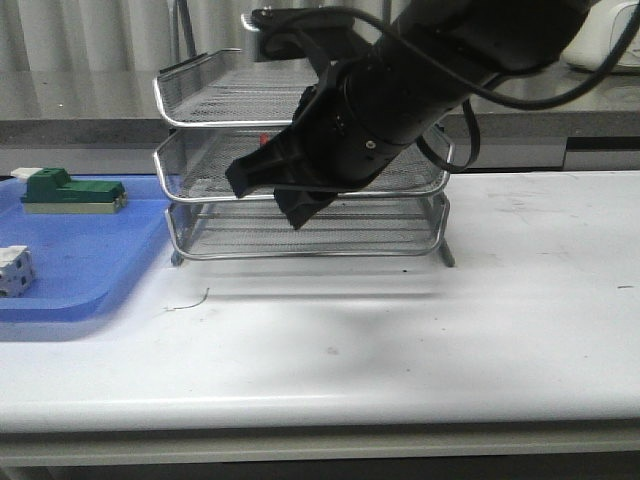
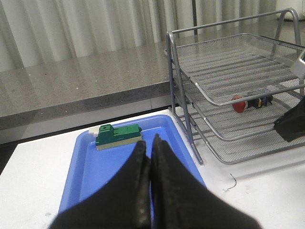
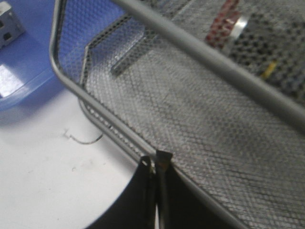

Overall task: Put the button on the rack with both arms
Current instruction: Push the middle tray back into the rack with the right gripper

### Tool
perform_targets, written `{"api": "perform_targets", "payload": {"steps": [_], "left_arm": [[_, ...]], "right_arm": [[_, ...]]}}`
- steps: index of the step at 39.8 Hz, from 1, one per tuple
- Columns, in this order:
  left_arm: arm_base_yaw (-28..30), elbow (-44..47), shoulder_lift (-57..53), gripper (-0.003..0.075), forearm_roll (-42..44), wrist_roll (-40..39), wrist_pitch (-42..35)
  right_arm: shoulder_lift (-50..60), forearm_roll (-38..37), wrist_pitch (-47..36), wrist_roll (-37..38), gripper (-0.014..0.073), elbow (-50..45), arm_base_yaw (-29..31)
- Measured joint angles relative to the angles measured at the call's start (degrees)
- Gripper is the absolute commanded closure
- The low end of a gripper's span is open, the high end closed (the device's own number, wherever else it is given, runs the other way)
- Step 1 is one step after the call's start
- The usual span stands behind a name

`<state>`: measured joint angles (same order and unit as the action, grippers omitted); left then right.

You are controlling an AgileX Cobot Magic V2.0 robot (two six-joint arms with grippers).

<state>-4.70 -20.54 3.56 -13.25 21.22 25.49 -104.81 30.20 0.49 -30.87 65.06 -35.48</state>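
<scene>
The button (image 2: 243,103) lies on its side on the middle tier of the rack (image 2: 189,125), red head toward the blue tray. It also shows in the right wrist view (image 3: 225,16) through the mesh, and as a red spot in the front view (image 1: 264,140). The rack (image 1: 200,122) stands at the back of the table. My right gripper (image 1: 272,196) is shut and empty in front of the rack's middle tier; its tips (image 3: 155,160) sit at that tier's front rim (image 3: 114,129). My left gripper (image 2: 148,144) is shut and empty above the blue tray, out of the front view.
A blue tray (image 1: 95,262) lies left of the rack, holding a green-and-white block (image 1: 72,190) and a white block (image 1: 14,270). A small bent wire (image 1: 190,300) lies on the white table in front of the rack. A grey counter runs behind.
</scene>
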Motion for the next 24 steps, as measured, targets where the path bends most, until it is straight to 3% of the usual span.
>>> {"api": "perform_targets", "payload": {"steps": [9, 24], "left_arm": [[0.00, 0.00, 0.00, 0.0739, 0.00, 0.00, 0.00], [0.00, 0.00, 0.00, 0.0739, 0.00, 0.00, 0.00]], "right_arm": [[0.00, 0.00, 2.63, 0.00, 0.0653, 0.60, 0.74], [13.60, -0.69, 20.86, 0.00, 0.0653, 0.60, -0.86]]}}
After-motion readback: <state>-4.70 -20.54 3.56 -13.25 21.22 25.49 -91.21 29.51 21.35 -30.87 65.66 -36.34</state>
